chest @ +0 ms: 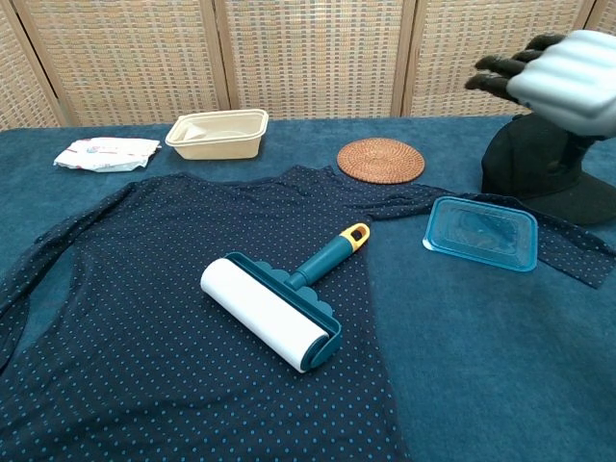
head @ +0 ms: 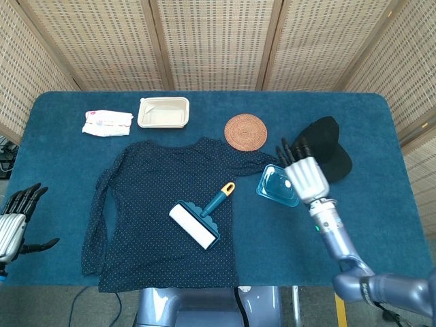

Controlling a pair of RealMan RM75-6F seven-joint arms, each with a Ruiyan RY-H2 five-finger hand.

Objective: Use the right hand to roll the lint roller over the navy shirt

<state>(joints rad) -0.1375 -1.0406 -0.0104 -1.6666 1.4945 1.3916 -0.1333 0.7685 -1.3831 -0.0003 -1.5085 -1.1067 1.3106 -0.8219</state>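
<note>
My right hand (head: 305, 176) hangs in the air above the right part of the table (head: 381, 225), fingers spread apart and holding nothing. From the head view it sits over the gap between the blue lidded container (head: 278, 185) and the black cap (head: 327, 146); in the chest view it shows at the upper right corner, in front of the cap, with the dark fingertips (chest: 500, 72) pointing toward 9 o'clock.

The lint roller (head: 197, 221) lies on the navy shirt (head: 150, 204), well apart from my right hand, at about 8 o'clock from it. Its white roll is at the 7 o'clock end, and its teal handle runs toward 1 o'clock, ending in a yellow loop near the shirt's right edge. The shirt is spread flat on the blue table, with one sleeve reaching toward 3 o'clock under the container.

My left hand (head: 15, 216) is at the far left edge of the table, at 9 o'clock from the shirt, fingers apart and empty.

Along the far side sit a pack of wipes (head: 107, 122), a beige tray (head: 163, 112) and a round woven coaster (head: 245, 132).
</note>
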